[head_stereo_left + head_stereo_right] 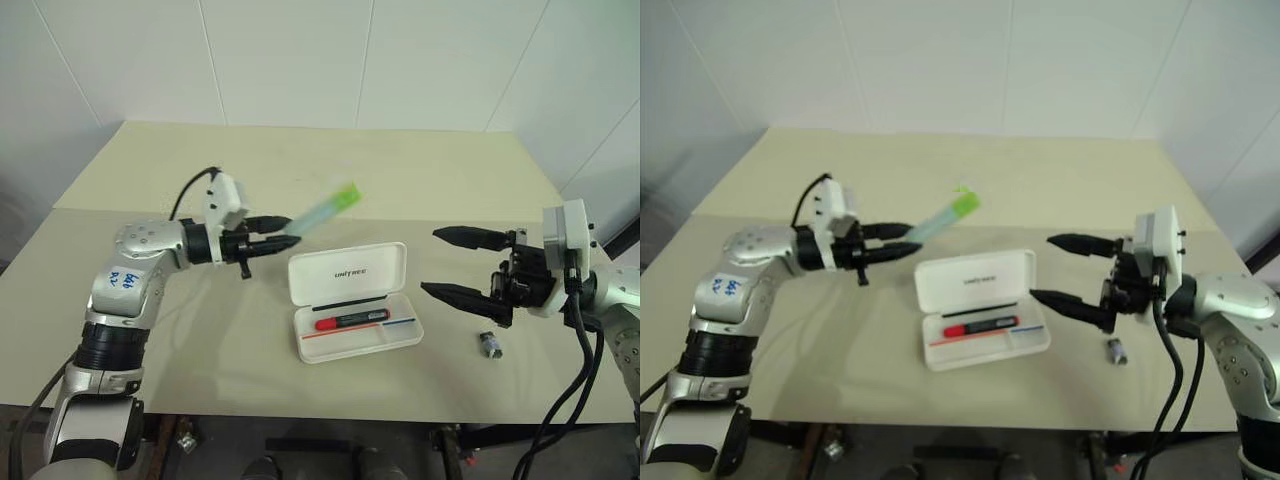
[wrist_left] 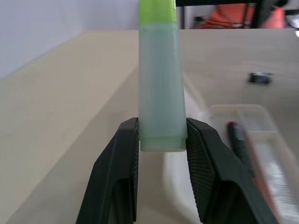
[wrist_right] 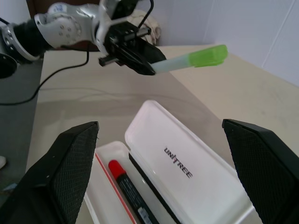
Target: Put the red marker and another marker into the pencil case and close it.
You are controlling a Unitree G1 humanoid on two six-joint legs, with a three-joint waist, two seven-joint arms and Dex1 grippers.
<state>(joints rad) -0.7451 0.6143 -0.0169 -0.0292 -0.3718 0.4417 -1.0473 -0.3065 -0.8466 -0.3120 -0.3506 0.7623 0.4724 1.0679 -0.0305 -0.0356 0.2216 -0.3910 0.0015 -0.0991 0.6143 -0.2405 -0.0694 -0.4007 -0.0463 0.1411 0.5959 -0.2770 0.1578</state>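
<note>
The left gripper (image 1: pixel 283 231) pinches the green marker (image 1: pixel 328 209) by its pale end, holding it in the air left of the open case (image 1: pixel 352 301). The red marker (image 1: pixel 352 320) lies in the case's tray. The right gripper (image 1: pixel 452 262) hangs spread wide right of the case, a small grey stub (image 1: pixel 490 345) on the table (image 1: pixel 200 330) just beside it.
</note>
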